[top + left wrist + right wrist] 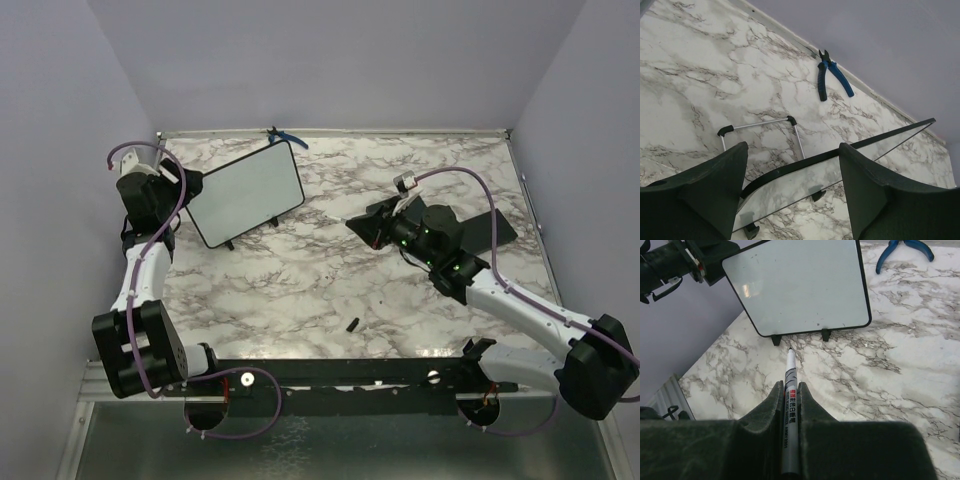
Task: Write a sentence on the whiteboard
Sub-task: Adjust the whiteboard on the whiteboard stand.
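- Whiteboard: the target of the task, standing tilted on small black feet at the far left of the tabletop. Entries below run from the arm bases outward.
- Small black object: lies alone on the marble nearest the bases. It is possibly a pen cap, but too small to tell.
- Right gripper: jaws closed narrowly on a marker. The bare tip points at the lower edge of the whiteboard and is clearly apart from it.
- Black pad: lies flat beside the right wrist and appears to play no part.
- Left gripper: jaws wide, one on each side of the board's left edge, not clamped on it.
- Writing face: no lettering shows, so writing seems not yet begun.
- Suggested technique: close the left jaws on the frame first to steady it. Then raise the tip to the upper left of the face and meet it squarely.
- Pressure: keep it light. The board leans on a thin wire stand and could slide or tip back.
- Blue-handled pliers: rest at the far edge, just behind the board.
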Controlling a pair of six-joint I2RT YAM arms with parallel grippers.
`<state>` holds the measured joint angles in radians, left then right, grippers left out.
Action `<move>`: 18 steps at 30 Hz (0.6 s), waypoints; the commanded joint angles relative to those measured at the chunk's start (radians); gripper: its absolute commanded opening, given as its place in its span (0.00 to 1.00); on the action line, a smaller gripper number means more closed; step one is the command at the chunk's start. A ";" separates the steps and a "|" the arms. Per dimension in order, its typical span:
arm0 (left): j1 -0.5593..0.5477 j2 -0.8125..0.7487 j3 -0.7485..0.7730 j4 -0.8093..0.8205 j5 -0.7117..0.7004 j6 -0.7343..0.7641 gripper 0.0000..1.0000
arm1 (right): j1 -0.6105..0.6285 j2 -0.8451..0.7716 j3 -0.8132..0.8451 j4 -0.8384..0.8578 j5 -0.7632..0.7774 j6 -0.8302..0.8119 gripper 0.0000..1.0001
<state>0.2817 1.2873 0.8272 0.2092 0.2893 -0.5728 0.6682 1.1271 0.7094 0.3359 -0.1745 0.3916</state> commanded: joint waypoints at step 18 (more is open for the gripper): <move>0.003 -0.084 0.028 -0.202 -0.080 0.217 0.99 | 0.025 -0.002 0.017 -0.004 0.018 -0.027 0.00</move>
<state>0.2813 1.2560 0.8516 0.1184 0.2798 -0.4274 0.6846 1.1381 0.7094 0.3355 -0.1734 0.3859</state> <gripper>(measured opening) 0.986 0.103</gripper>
